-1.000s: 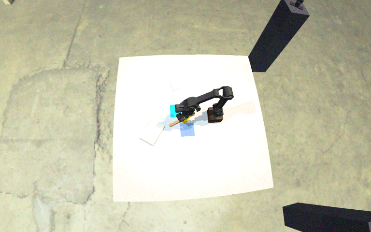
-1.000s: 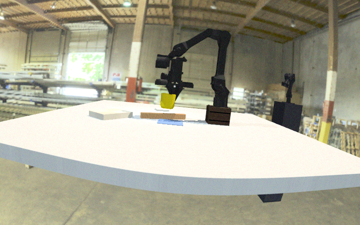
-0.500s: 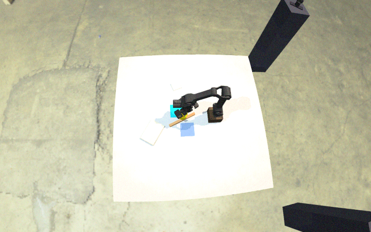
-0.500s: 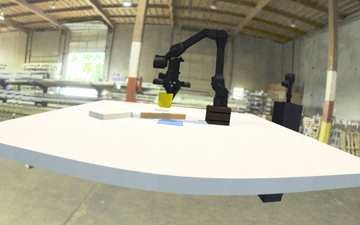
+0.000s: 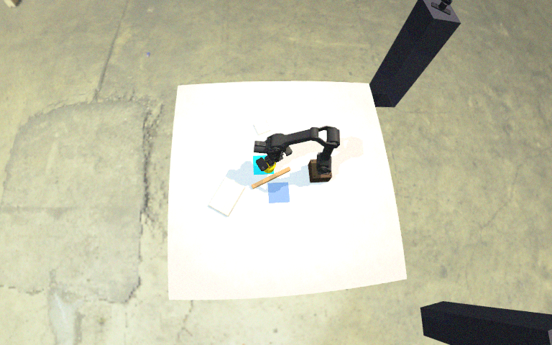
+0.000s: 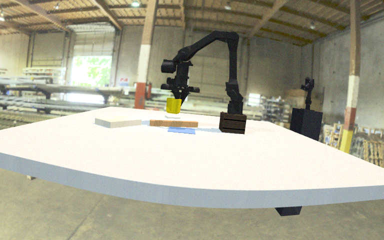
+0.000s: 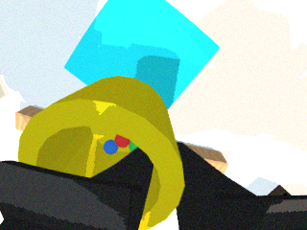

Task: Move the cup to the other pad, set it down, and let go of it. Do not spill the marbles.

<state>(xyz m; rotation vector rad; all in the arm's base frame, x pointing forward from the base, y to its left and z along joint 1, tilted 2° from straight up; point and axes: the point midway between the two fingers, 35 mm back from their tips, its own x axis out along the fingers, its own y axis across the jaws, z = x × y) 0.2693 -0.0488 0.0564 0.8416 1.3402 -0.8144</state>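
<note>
Top cam's way overhead looking straight down at the table [image 5: 284, 251]; exterior one sits low at table height from roughly 6 o'clock; wrist cam's super close, looking down, all sharing the cup [image 6: 173, 105]
</note>
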